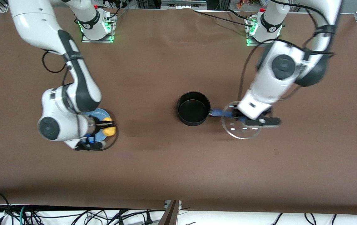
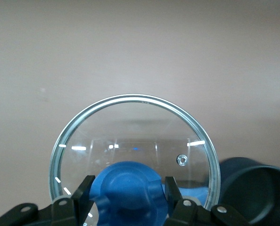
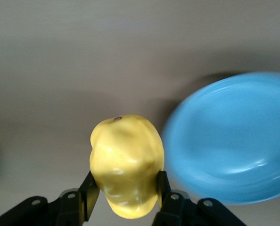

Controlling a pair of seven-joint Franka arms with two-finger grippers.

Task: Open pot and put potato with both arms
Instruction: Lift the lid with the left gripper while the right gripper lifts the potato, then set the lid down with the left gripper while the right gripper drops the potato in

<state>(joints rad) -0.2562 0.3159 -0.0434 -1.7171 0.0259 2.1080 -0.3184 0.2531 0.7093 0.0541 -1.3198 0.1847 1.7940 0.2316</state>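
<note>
The black pot [image 1: 193, 108] stands open in the middle of the table, its blue handle [image 1: 219, 112] toward the left arm's end. My left gripper [image 1: 240, 118] is shut on the blue knob [image 2: 129, 188] of the clear glass lid [image 1: 240, 126] and holds the lid in the air over the end of the handle. The pot's rim shows beside the lid in the left wrist view [image 2: 253, 188]. My right gripper [image 1: 107, 125] is shut on the yellow potato [image 1: 108, 128] and holds it up beside the light-blue plate [image 1: 101, 113]. In the right wrist view the potato [image 3: 127, 165] sits between the fingers.
The light-blue plate [image 3: 234, 141] lies toward the right arm's end of the table, partly hidden under the right arm in the front view. Brown cloth covers the table. Cables hang past the table's edge nearest the front camera.
</note>
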